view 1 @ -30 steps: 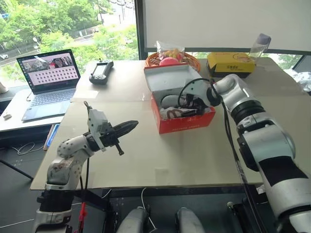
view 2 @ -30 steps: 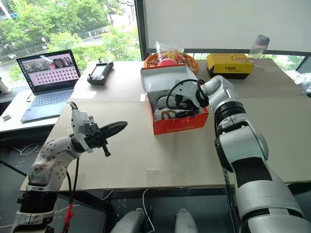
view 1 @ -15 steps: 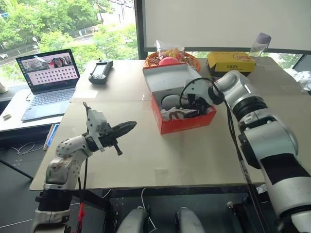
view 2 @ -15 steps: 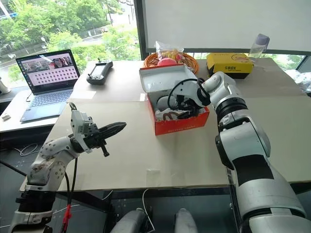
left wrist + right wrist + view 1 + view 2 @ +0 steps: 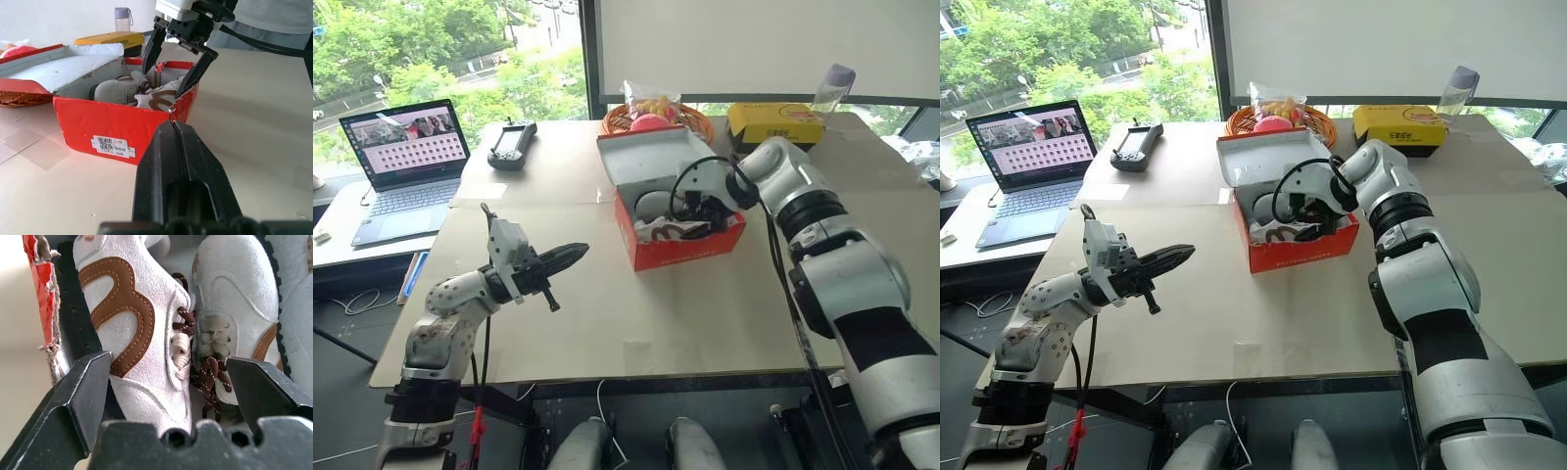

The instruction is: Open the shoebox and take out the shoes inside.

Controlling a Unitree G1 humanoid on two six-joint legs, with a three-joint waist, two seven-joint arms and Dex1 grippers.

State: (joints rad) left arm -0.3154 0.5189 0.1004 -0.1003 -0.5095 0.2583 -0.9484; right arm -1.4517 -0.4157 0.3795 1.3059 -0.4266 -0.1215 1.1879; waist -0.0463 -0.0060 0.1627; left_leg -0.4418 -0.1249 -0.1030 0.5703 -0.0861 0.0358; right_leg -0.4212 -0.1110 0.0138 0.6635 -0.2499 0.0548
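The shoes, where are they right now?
The shoes lie side by side inside the open red shoebox at mid-table, in front of the orange basket, with the right gripper open just above them.

We see an open laptop (image 5: 406, 162) at the far left and a black controller (image 5: 513, 144) beside it. At the tabletop's (image 5: 607, 313) far edge sit a wicker basket (image 5: 656, 120), a yellow box (image 5: 775, 123) and a bottle (image 5: 832, 88).

Silver-grey rounded shells with black joint bands cover the right arm (image 5: 842, 284), and a black cable loops beside its wrist. The left arm (image 5: 1043, 318) looks scuffed, with a white wrist block, a red cable and tapered black fingers (image 5: 566, 258).
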